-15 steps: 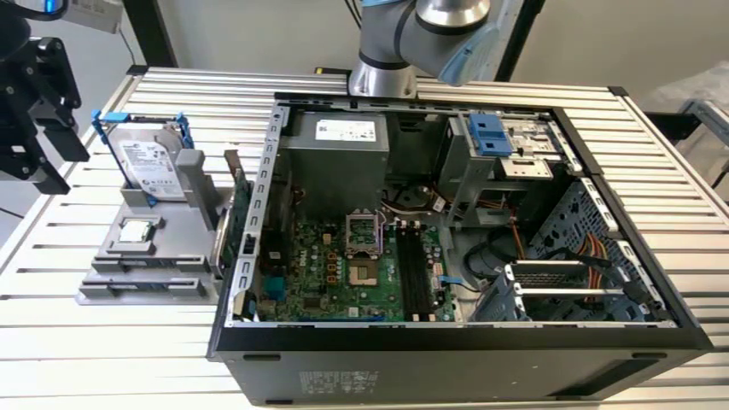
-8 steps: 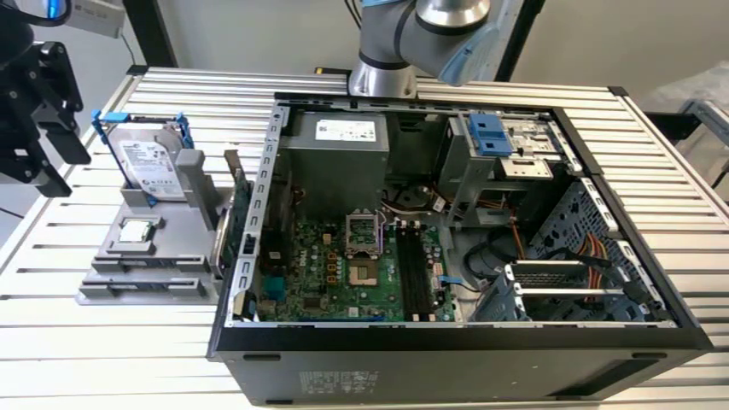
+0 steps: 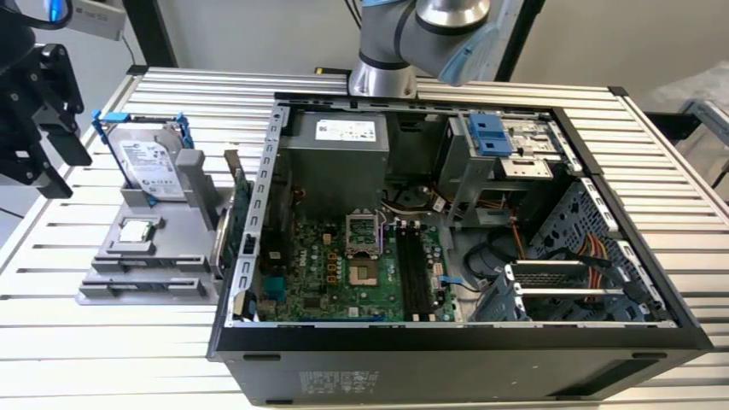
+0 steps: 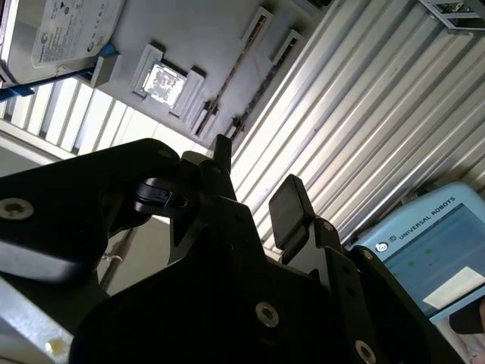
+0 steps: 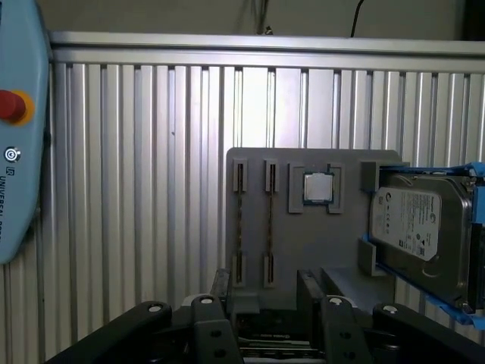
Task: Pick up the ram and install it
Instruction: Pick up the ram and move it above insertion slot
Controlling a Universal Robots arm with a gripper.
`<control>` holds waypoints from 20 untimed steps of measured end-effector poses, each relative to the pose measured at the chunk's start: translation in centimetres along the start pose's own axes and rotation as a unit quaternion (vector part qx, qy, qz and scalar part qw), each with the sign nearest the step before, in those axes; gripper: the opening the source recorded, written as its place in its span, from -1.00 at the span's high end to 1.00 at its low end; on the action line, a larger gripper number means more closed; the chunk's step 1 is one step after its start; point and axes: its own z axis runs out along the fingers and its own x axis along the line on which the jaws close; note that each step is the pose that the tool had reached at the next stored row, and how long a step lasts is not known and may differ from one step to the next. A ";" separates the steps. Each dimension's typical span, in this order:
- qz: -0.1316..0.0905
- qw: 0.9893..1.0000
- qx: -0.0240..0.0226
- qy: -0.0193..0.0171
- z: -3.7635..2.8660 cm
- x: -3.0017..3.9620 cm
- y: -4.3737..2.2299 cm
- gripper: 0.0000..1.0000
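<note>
Two ram sticks stand on edge in slots of the grey holder (image 5: 284, 250), one ram stick (image 5: 239, 221) beside the other (image 5: 269, 221); both wrist views show them, and the ram (image 4: 231, 95) looks thin and dark. My gripper (image 5: 264, 284) hangs high up beside the holder, open, with nothing between its black fingers (image 4: 290, 205). In the exterior view the gripper (image 3: 51, 128) is at the far left, high off the table and left of the holder (image 3: 148, 286). The open computer case (image 3: 456, 342) shows the motherboard's dark memory slots (image 3: 416, 269).
On the holder, a silver processor chip (image 5: 318, 188) sits by a silver hard drive (image 5: 413, 227) in a blue frame. A teach pendant (image 4: 428, 254) is held above the edge of the slatted aluminium table (image 3: 672, 196). The arm's base (image 3: 387, 51) stands behind the case.
</note>
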 end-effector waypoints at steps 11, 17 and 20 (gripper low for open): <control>0.000 1.000 0.000 0.001 0.50 0.01 0.00 -1.00; 0.000 1.000 0.000 0.002 0.81 0.00 0.00 -1.00; 0.000 1.000 0.000 0.003 0.94 0.00 0.00 -1.00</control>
